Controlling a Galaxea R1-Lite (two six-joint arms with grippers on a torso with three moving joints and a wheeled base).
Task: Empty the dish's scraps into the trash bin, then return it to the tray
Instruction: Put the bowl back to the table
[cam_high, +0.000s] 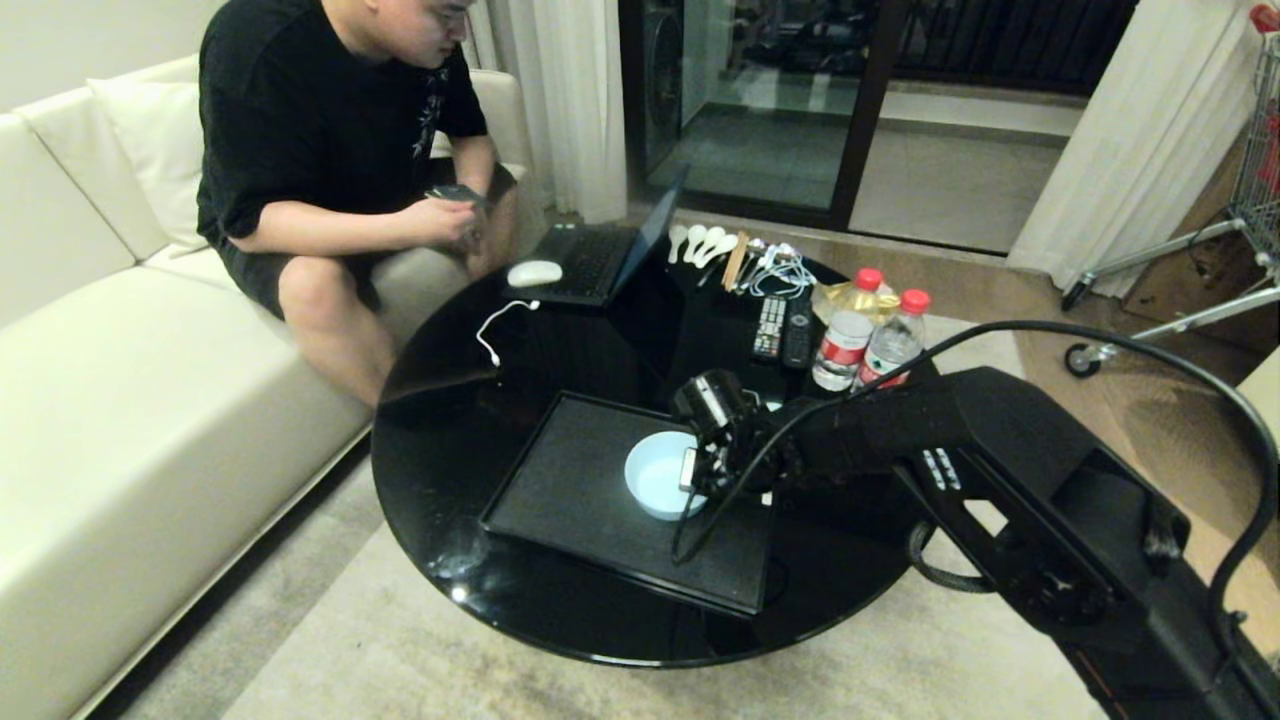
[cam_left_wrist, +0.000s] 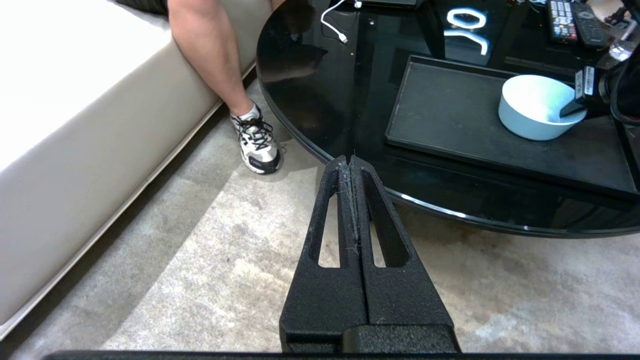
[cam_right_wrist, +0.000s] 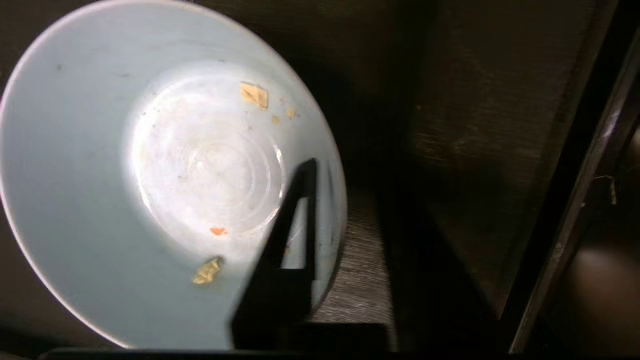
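We saw a living room with a cream sofa (cam_high: 120, 330) along the left of the head view and a round black glass surface (cam_high: 470, 400) at centre. On it, lower centre, lay the black tray (cam_high: 580, 490), and the pale blue dish (cam_high: 658, 475) sat upright on the tray's right part. The right end effector (cam_high: 700, 470) stood at the dish's right rim: one finger (cam_right_wrist: 295, 220) reached down inside the bowl against its wall, the other was outside the wall and hard to make out. Whether the fingers pinched the rim or stood slightly parted from it we could not tell.

In the right wrist view we counted about four larger scraps (cam_right_wrist: 254, 95) left in the dish, three pale yellowish and one orange, plus a couple of tiny crumbs. The left end effector (cam_left_wrist: 352, 162) hung over the carpet just off the near edge of the surface, its two fingers pressed together.

Toward the upper right of the surface we counted two water bottles (cam_high: 845, 345) with red caps, two remote controls (cam_high: 782, 330), and four white spoons (cam_high: 700, 242). One laptop (cam_high: 600, 255) and one white mouse (cam_high: 535, 272) lay at the upper centre, in front of one seated person (cam_high: 330, 170) in black.
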